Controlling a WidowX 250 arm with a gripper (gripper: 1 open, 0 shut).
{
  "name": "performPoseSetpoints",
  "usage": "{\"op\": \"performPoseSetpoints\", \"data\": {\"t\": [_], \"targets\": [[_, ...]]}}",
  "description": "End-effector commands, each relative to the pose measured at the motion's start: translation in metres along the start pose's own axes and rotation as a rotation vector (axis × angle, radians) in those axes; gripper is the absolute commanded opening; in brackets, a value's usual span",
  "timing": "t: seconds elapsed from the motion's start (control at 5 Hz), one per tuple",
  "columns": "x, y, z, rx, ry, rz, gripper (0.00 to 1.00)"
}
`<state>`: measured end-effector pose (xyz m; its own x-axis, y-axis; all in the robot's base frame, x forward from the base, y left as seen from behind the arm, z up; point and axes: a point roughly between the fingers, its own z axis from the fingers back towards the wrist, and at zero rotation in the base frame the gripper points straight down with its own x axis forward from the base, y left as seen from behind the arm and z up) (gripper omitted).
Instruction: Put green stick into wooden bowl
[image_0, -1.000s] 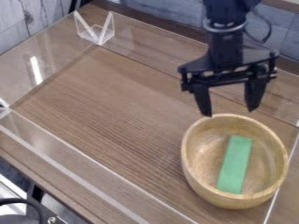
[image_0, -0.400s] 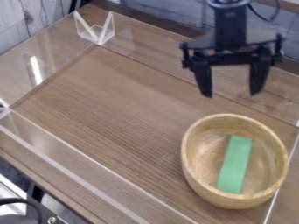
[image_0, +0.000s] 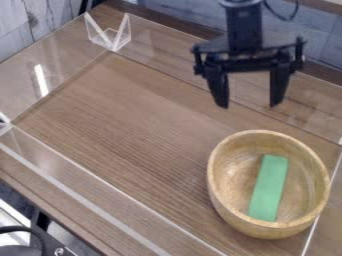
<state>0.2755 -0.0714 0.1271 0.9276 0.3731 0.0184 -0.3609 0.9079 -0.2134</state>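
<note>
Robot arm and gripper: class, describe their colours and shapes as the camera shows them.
The arm is dark, nearly black, and comes in from the top edge. The gripper is the same dark tone, with two tapering fingers hanging from a wider body. Any markings are too blurred to read.

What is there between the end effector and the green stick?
In the camera view, the rim of the bowl lies between the end effector and the stick.
</note>
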Motion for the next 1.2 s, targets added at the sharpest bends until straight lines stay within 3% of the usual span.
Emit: {"op": "performPoseSetpoints", "data": {"t": [0.0, 0.4, 0.8, 1.0], "targets": [[-0.006, -0.005, 0.008, -0.018, -0.050, -0.027, 1.00], [-0.013, -0.007, 0.009, -0.014, -0.080, 0.013, 1.00], [-0.008, -0.009, -0.007, -0.005, -0.115, 0.077, 1.00], [0.004, -0.006, -0.001, -0.003, -0.116, 0.051, 1.00]]}}
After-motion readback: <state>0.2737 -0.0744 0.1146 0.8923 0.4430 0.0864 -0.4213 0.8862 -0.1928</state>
